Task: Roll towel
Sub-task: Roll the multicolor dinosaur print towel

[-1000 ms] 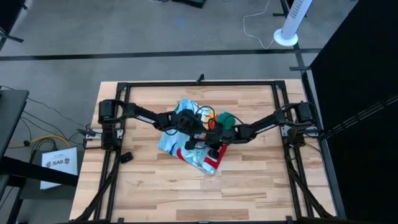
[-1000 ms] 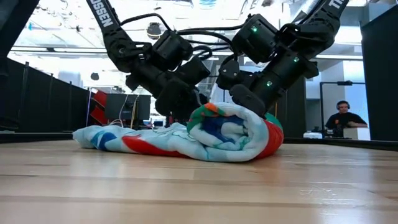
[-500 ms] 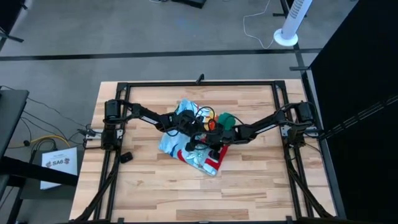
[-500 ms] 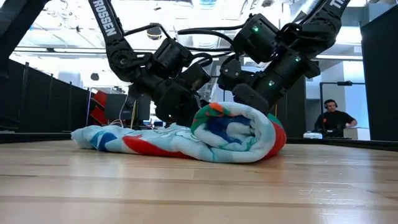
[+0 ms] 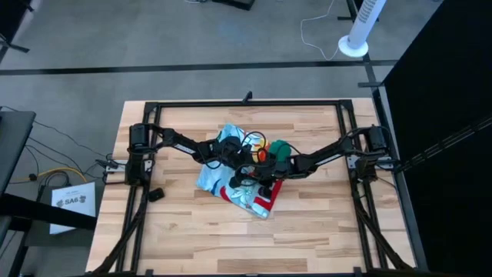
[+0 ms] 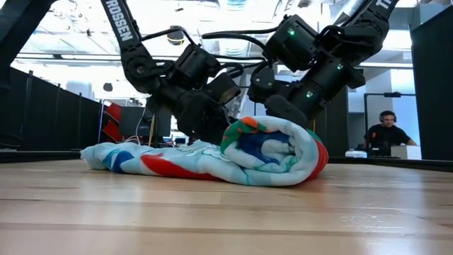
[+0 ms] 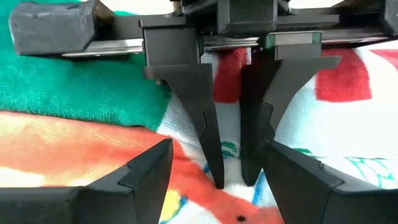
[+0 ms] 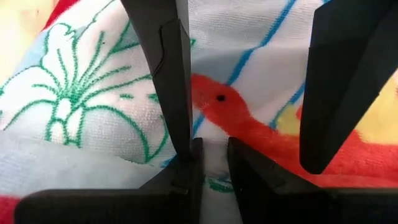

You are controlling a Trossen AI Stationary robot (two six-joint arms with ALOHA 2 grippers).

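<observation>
The towel (image 5: 212, 175) lies mid-table, light blue with red, orange and green print. Its right part is wound into a thick roll (image 6: 272, 152) whose open end faces the near edge. The unrolled part (image 6: 141, 157) lies flat on the wood toward the left. Both grippers come down on the top of the roll from behind it. My right gripper (image 8: 214, 146) is shut on a bit of cloth. My left gripper (image 7: 216, 144) stands wide open, one finger on each side of the right gripper's fingertips. My left gripper lays its open fingertips (image 8: 176, 93) against the roll's printed top surface (image 7: 186, 168), slanting down from the table's left, and pinches nothing. My right gripper nips a small ridge of the towel's outer layer (image 8: 214, 163) between its two fingertips, slanting down from the right; the roll rests on the table.
Black frame rails (image 5: 246, 102) run along the table's far edge and sides. A small black object (image 5: 155, 194) lies near the left rail. Bare wood (image 5: 254, 246) stretches to the near edge. A person (image 6: 386, 132) sits far beyond the table.
The roll has shifted a little toward the table's right edge and stands slightly fuller, while the flat part has stayed on the wood. My left gripper has followed it a short way to the right.
</observation>
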